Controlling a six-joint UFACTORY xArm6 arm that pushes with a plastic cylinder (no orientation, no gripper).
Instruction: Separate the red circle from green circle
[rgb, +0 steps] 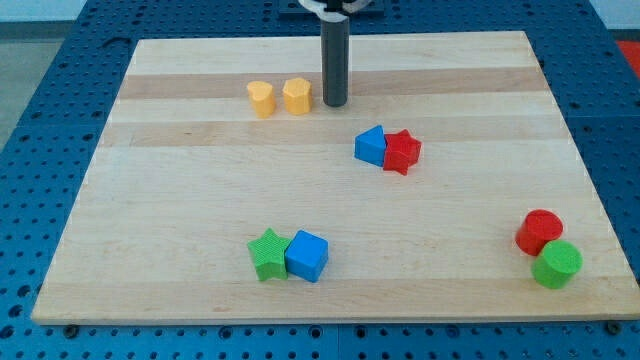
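The red circle (539, 231) lies near the board's right edge, low in the view. The green circle (557, 264) touches it just below and to the right. My tip (335, 104) stands near the view's top, in the middle, far from both circles. It sits just right of the two yellow blocks and touches no block.
Two yellow blocks (261, 98) (296, 96) lie side by side at the top left of centre. A blue block (371, 145) touches a red star (402, 152) in the middle. A green star (268, 253) touches a blue cube (306, 256) at the bottom. The wooden board (150, 200) ends close to the circles.
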